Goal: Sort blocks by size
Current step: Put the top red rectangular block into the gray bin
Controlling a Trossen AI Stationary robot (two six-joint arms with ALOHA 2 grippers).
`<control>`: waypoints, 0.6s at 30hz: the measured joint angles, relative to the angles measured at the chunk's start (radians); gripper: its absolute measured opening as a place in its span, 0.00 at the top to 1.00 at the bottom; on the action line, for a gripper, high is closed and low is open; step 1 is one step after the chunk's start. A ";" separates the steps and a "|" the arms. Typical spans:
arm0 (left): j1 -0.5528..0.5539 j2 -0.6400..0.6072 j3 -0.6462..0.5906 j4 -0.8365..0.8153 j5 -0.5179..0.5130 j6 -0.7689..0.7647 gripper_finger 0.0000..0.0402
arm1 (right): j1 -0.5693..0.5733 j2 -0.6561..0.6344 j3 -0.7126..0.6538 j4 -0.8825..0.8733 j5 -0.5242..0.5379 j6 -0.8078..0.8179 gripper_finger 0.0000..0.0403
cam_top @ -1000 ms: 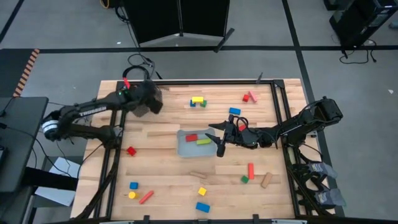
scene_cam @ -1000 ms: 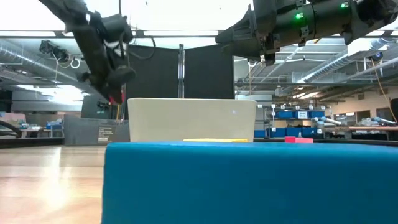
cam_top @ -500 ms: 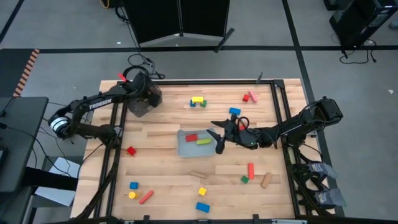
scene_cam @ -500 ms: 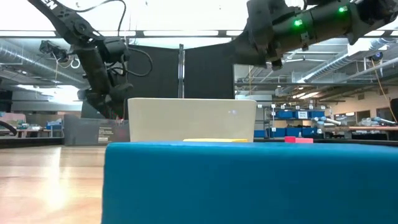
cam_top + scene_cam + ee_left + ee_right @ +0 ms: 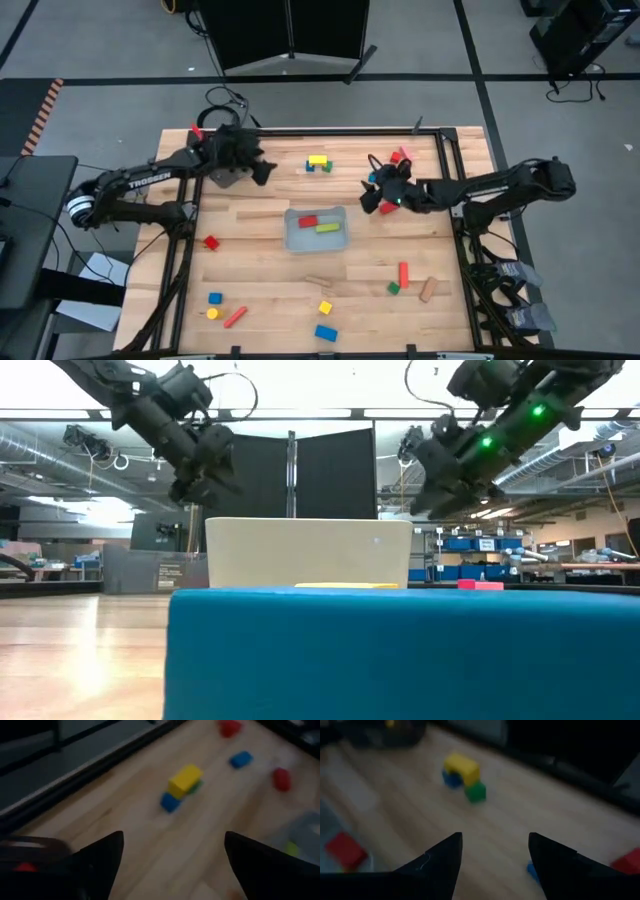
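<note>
Blocks lie scattered on the wooden table (image 5: 270, 205). A yellow block (image 5: 318, 159) with a blue and a green one sits near the far edge. A red and a green block lie in the clear tray (image 5: 340, 243). My left gripper (image 5: 264, 163) hangs open beside the dark bowl (image 5: 226, 178) at the far left; nothing is between its fingers (image 5: 100, 865). My right gripper (image 5: 370, 192) hangs open over the table near a blue block (image 5: 376, 178); in its wrist view the yellow block (image 5: 462, 767) lies ahead of the gripper (image 5: 495, 840).
More blocks lie along the near edge: a blue one (image 5: 326, 333), a red bar (image 5: 403, 273), a wooden piece (image 5: 428, 290); a red cube (image 5: 211, 242) lies left of the tray. Red and pink blocks (image 5: 402, 155) sit at the far right. A big blue block (image 5: 400, 650) fills the low view's foreground.
My left gripper has dipped over the dark bowl, opened, then risen and swung toward the table's right. My right gripper has left the tray, gone toward the far edge and turned about.
</note>
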State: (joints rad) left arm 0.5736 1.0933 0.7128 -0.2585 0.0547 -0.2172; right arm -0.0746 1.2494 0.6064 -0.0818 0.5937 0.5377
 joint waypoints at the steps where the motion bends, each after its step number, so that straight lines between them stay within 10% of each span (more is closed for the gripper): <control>1: -0.024 -0.002 0.000 0.003 0.000 -0.001 0.13 | -0.020 -0.005 0.000 -0.030 -0.060 -0.019 0.40; 7: -0.161 -0.002 0.000 0.015 0.000 -0.026 0.16 | -0.046 -0.001 0.000 -0.184 -0.375 -0.323 0.40; 18: -0.277 -0.002 0.000 0.058 -0.098 -0.050 0.18 | -0.050 0.013 0.000 -0.392 -0.478 -0.586 0.40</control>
State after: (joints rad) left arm 0.2963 1.0912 0.7132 -0.2008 -0.0433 -0.2668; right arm -0.1251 1.2629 0.6067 -0.4743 0.1155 -0.0487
